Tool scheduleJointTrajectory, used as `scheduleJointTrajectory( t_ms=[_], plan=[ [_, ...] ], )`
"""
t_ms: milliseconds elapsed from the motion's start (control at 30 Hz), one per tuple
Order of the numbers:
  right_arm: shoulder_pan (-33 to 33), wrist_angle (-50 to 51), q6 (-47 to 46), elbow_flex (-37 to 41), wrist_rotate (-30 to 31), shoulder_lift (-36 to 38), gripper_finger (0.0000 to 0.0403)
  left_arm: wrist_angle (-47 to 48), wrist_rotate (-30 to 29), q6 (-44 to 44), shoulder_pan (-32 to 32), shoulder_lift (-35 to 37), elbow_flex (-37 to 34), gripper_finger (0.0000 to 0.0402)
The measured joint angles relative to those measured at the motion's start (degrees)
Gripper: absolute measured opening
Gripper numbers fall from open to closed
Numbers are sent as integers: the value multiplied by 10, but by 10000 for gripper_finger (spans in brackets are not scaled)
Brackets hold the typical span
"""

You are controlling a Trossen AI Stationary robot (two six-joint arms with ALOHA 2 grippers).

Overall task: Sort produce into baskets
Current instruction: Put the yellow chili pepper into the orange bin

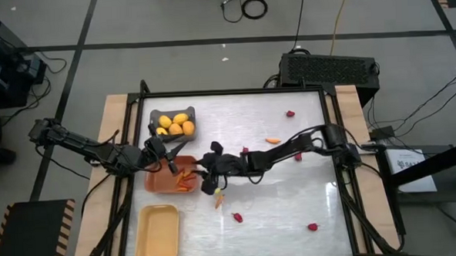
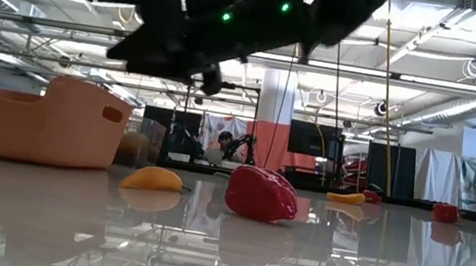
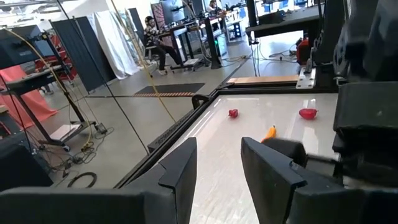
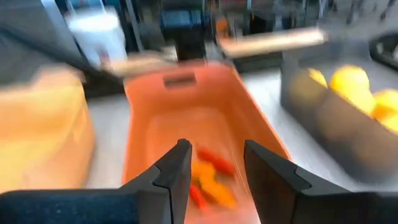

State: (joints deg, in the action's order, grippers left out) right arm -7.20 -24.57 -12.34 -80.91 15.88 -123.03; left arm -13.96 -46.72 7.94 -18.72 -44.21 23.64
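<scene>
The orange bin [image 1: 159,180] holds several red and orange peppers, which also show in the right wrist view [image 4: 208,177]. The grey bin [image 1: 156,114] holds several lemons [image 1: 175,124]. The pale yellow bin [image 1: 157,235] stands at the near left. My right gripper [image 1: 205,180] is open and empty at the orange bin's right end [image 4: 186,112], above the table. My left gripper [image 1: 167,155] is open and empty over the orange bin's far edge. An orange pepper lies on the table just near of my right gripper.
Orange peppers [image 1: 272,140] and red peppers lie scattered on the white table. In the low view a red pepper and an orange pepper lie right of the orange bin [image 2: 35,118]. The two arms are close together over the table's left half.
</scene>
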Motion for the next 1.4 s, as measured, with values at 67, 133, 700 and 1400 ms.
scheduleJointTrajectory(
  t_ms=[67, 133, 700, 1400],
  plan=[
    [0, 93, -3, 0, -1, 28, 137, 2, 0, 0, 0, 0, 0, 134],
    [0, 165, -16, 0, -18, 50, 137, 2, 0, 0, 0, 0, 0, 134],
    [-28, 611, -141, 0, -90, 196, 137, 5, 3, -13, 8, 0, 0, 134],
    [-87, 551, 16, 1, -87, 152, 137, 6, 5, -16, 8, 0, 0, 134]
  ],
)
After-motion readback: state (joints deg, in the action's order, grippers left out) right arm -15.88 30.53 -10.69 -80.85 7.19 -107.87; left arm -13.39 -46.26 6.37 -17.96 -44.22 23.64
